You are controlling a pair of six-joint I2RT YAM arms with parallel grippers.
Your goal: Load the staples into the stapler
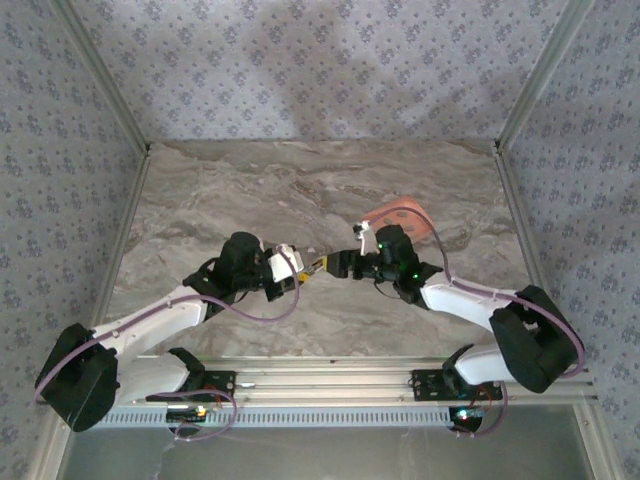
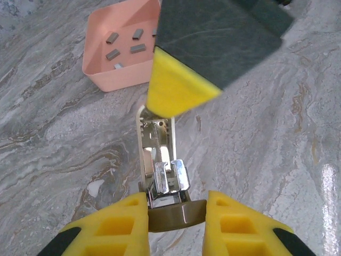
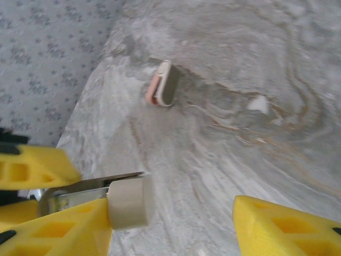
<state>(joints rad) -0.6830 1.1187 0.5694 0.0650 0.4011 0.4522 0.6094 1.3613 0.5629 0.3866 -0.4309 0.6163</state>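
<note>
Inside pink tray (image 2: 123,78): staples (image 2: 137,48), sm. grey metal strips, scattered.

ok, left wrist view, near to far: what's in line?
Left gripper clamped on the stapler's brown end → open metal stapler, spring channel exposed → near wall of the salmon-pink square tray → small grey staple strips inside it.

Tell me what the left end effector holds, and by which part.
The left end effector holds the open stapler by its brown end.
</note>
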